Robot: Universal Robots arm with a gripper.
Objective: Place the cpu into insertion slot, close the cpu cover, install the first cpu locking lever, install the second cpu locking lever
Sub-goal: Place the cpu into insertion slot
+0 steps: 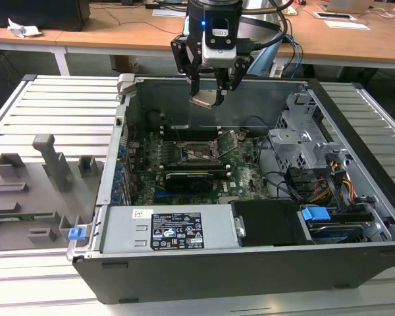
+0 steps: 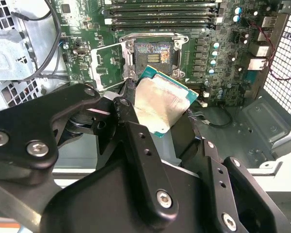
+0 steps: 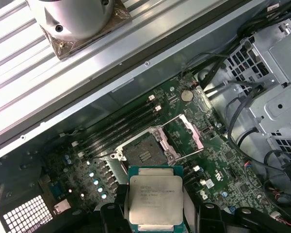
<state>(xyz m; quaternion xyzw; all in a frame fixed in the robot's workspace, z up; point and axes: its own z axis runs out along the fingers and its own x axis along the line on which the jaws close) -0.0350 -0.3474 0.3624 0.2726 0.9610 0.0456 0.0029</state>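
Right now the black two-fingered claw (image 1: 210,92) is gripping the small flat square cpu (image 3: 155,199), pale silvery-beige metal on a green base, with one dark finger pressing on each of two opposite edges. It is holding the chip in the air inside the open grey steel computer case (image 1: 250,273). Well beneath the chip and clear of it, the square dark insertion slot with its bright metal rim (image 3: 143,154) is lying open amid the green circuit board (image 3: 218,165), its contact field looking finely grained. In the exterior view the slot is sitting almost straight under the claw. In both wrist views, though, its sides are running at an angle to the chip's edges, so I judge a twist is needed before seating. Just beside the slot, the thin dark-silver cpu cover frame with its square cut-out (image 3: 194,132) is standing swung open. Beyond it, long black memory slots (image 3: 121,125) are running in parallel rows. The case is resting on a ribbed pale aluminium worktop (image 1: 52,105).
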